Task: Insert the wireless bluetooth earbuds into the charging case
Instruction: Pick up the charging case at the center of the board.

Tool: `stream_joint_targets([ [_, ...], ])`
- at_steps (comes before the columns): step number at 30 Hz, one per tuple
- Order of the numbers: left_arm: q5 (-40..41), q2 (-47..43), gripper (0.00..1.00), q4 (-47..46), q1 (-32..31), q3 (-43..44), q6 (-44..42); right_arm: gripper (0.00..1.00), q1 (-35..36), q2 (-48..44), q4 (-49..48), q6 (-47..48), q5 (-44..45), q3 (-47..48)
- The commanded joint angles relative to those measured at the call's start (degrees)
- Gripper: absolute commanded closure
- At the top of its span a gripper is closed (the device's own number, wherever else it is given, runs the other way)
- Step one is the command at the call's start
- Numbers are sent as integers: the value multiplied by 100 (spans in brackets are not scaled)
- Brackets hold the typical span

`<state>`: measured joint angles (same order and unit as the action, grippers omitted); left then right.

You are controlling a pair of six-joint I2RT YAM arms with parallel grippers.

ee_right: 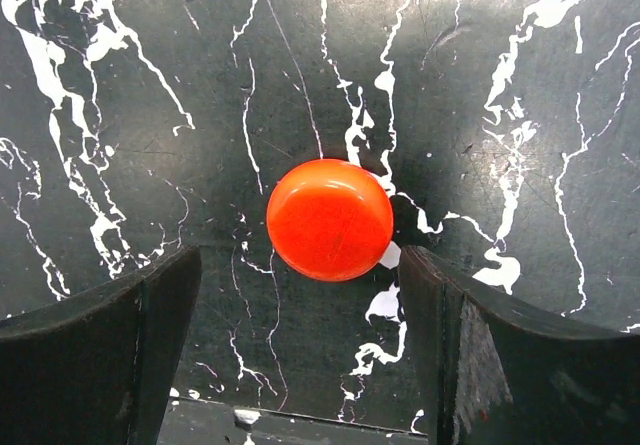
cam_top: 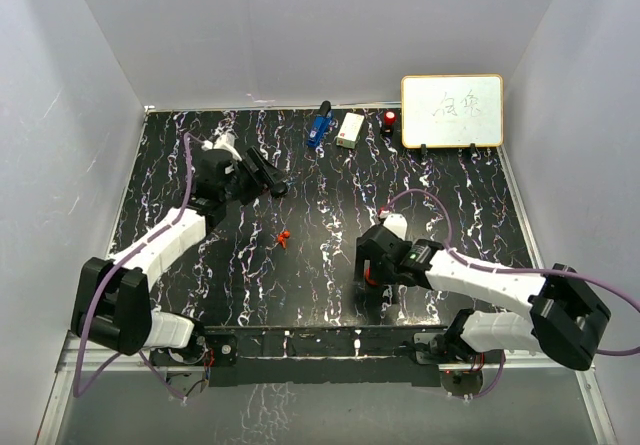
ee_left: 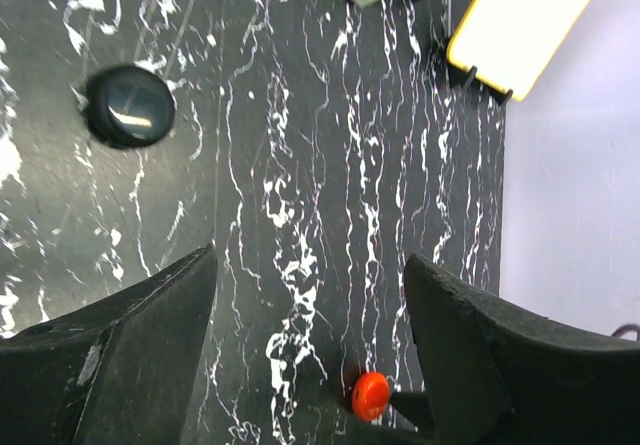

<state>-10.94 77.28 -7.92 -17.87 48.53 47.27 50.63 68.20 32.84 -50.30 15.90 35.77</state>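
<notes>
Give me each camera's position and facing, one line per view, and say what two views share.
Top external: fixed above and behind the arms, looking down on the marbled table; both arms show, whiteboard at the back.
Left wrist: on the left arm, angled down toward the whiteboard; open left gripper shows, black round disc ahead.
Right wrist: looks down; open right gripper flanks the red round puck.
Shared: whiteboard, in top and left wrist.

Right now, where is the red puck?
In the right wrist view, the red puck lies on the table between the fingers of the open right gripper. That is the near right part of the table.
</notes>
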Motion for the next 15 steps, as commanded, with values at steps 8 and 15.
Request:
stream_joint_targets([
  [8,5,-433,26,-36,-491,-331,191,23,48,648,-139,-18,374,228],
  [15,17,-630,26,26,-533,-446,179,36,99,917,-284,-2,361,311],
])
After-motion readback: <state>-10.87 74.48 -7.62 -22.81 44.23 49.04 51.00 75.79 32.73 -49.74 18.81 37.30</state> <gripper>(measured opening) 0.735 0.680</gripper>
